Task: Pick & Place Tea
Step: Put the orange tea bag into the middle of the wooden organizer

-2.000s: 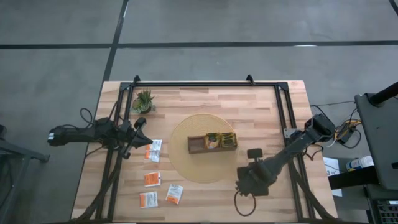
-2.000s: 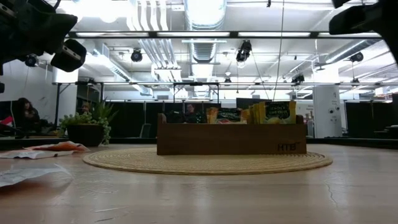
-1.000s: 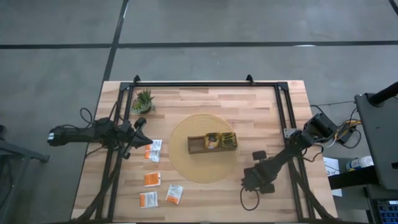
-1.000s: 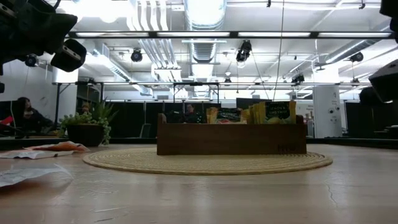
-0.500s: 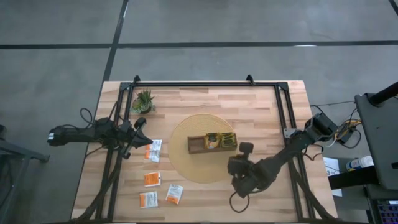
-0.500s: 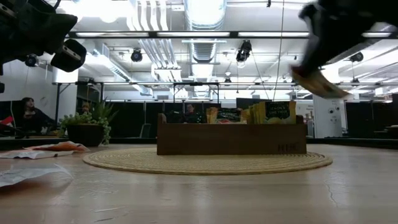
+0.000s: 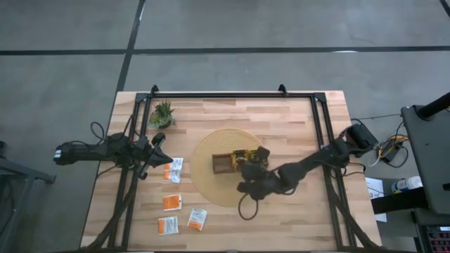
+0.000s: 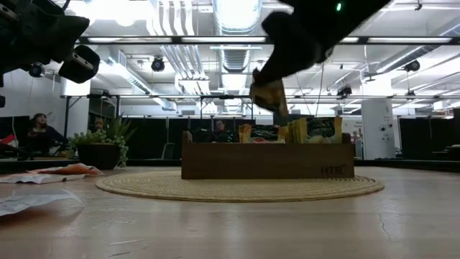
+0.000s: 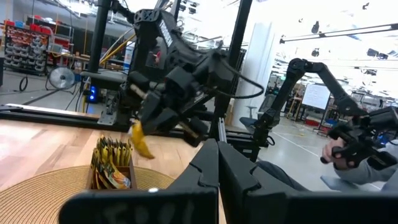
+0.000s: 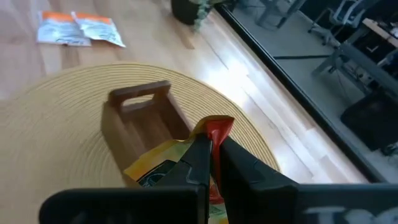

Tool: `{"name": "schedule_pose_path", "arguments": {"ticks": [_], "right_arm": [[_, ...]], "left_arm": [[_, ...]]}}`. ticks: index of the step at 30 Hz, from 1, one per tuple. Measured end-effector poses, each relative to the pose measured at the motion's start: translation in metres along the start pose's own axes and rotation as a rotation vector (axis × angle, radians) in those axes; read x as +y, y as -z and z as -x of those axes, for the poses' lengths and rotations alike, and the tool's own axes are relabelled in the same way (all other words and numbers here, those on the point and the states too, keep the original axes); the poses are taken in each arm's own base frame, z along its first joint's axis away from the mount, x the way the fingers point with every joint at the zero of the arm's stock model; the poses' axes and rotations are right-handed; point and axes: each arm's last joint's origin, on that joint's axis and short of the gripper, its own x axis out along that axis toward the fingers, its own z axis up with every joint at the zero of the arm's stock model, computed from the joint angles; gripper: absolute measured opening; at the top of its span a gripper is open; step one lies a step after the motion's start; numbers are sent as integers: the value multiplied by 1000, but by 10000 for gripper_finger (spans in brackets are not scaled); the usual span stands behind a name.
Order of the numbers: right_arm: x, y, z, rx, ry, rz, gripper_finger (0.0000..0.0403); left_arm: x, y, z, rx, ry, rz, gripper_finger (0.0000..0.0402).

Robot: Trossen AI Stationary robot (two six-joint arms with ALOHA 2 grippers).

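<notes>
A dark wooden tray [image 7: 223, 164] stands on a round woven mat [image 7: 211, 186] in the middle of the table, with yellow tea sachets [image 8: 316, 130] upright in its right end. My right gripper [image 7: 247, 159] hovers over the tray, shut on one yellow-and-orange tea sachet [image 8: 270, 96]. Several more white-and-orange sachets [image 7: 172, 202] lie flat on the table's left near part. My left gripper [image 7: 159, 145] waits shut at the table's left edge, holding nothing. My right gripper pinches the sachet's red-orange edge [image 10: 217, 127] between its two fingers. The fingers slant downward, coming from the table's right near side. The sachet hangs tilted below the fingers [image 8: 267, 75], just above the sachets that stand in the tray.
A small spiky green potted plant [image 7: 162, 112] stands at the far left. A black frame [image 7: 232, 95] runs along the far edge and both sides. The tray's left compartment [image 10: 146, 121] shows bare wood. People sit in the room beyond the table.
My right gripper has swung from the table's near right part toward the tray, rising and turning its wrist as it went. The sachet has travelled with it, hanging below the fingers, and is now over the tray's right end.
</notes>
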Motion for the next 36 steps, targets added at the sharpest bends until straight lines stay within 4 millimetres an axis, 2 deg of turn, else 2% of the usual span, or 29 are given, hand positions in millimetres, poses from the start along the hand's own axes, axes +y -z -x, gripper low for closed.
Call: {"name": "schedule_pose_path", "arguments": {"ticks": [5,13,22,32,36], "right_arm": [[-3,16,-12,-55,0,-72,13],[-7,28,-16,-98,64,-88,13],[14,47,-42,-89,127,-2,13],[25,26,-45,-80,136,84,13],[25,28,-46,-10,170,118,13]], "left_arm": [[0,0,0,0,0,0,0],[0,0,0,0,0,0,0],[0,1,0,8,-2,3,0],[0,1,0,14,-4,4,0],[0,1,0,14,-4,4,0]]}}
